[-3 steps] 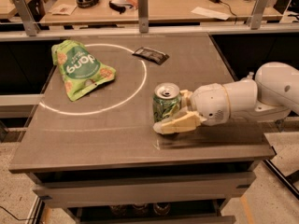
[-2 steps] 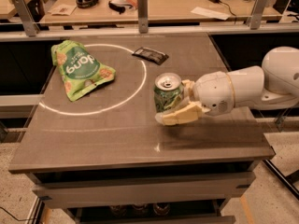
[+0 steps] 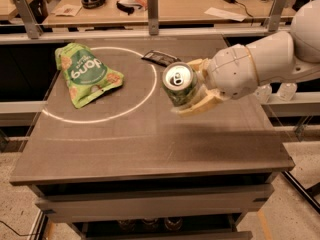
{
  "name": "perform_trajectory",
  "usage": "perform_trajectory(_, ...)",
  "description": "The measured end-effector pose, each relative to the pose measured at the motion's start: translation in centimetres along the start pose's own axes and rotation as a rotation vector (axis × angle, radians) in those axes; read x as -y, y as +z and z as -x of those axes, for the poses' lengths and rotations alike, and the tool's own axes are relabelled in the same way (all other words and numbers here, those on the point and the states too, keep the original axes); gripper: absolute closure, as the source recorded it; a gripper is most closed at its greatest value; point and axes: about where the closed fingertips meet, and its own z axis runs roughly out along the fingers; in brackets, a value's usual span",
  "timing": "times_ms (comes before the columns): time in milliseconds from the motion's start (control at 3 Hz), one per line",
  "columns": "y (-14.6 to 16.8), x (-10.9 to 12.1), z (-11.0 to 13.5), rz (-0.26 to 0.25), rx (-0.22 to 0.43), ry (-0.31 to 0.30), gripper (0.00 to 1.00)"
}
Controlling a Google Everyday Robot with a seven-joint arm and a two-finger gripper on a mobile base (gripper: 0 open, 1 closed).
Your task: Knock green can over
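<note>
The green can [image 3: 179, 85] has a green patterned body and a silver top with a pull tab. It hangs above the dark table [image 3: 150, 144] right of centre, tilted so its top faces the camera. My gripper [image 3: 188, 88] comes in from the right on a white arm [image 3: 260, 64]. Its cream fingers [image 3: 202, 105] sit on either side of the can, shut on it. The far side of the can is hidden by the fingers.
A flat green snack bag [image 3: 84, 74] lies at the back left, inside a white circle [image 3: 145, 91] marked on the table. A dark flat packet [image 3: 160, 58] lies at the back centre. Metal rail posts [image 3: 153, 6] and a cluttered desk stand behind.
The can stood upright on the table with the gripper around it. It has since been lifted off the surface, raised almost straight up and tilted with its top toward the camera.
</note>
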Motion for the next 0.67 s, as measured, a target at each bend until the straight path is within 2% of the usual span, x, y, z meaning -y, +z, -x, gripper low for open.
perform_trajectory(333, 0.02, -0.04, 0.64, 0.102, -0.106, -0.244, 1.00)
perform_trajectory(667, 0.23, -0.29, 0.20, 0.190, -0.232, -0.420, 1.00)
